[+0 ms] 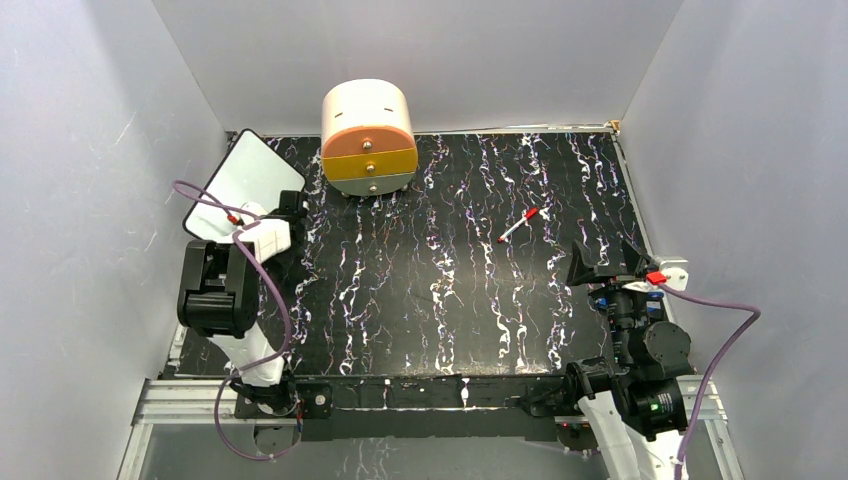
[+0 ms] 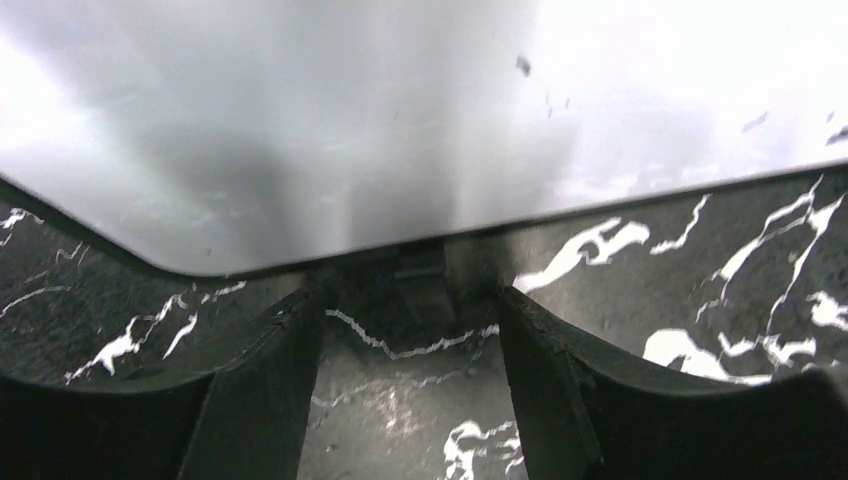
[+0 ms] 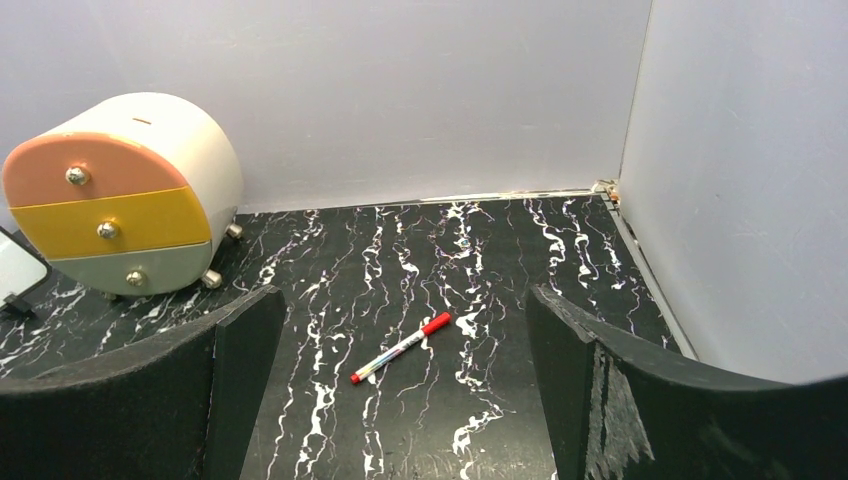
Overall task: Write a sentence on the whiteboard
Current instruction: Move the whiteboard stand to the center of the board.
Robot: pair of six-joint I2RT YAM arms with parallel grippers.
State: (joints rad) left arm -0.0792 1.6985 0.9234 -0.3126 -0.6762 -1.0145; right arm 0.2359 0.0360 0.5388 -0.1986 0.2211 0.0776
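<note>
Top external view, starting at the left: the flat white rectangular whiteboard [image 1: 240, 175] with rounded corners and a thin black rim lies at the rear left corner of the black, white-veined marble-pattern desk [image 1: 450, 300]. It is turned at an angle to the desk's edges. The left hand [image 1: 290, 205] sits at the whiteboard's near right edge, its arm reaching up from the base at the near left. In the left wrist view its two black fingers [image 2: 270, 370] are spread, with a small black tab at the whiteboard's edge showing in the gap between them. The whiteboard's rim runs across just beyond the fingertips, and I cannot tell whether they touch it. The part of the whiteboard's face seen there is glossy white with a few small dark specks toward the upper right.

To the right of the whiteboard, against the rear wall, stands a round cream drawer unit [image 1: 368, 135] with three drawers. They are salmon above yellow above grey, each with a metal knob. Further right, a white-barrelled marker with a red cap [image 1: 518, 225] lies flat on the open desk, well apart from both hands, its cap toward the rear right.

At the right side, the right hand [image 1: 603, 260] hovers above the desk with its fingers spread wide, gripping nothing. The right wrist view looks out between them at the marker and the drawer unit.
</note>
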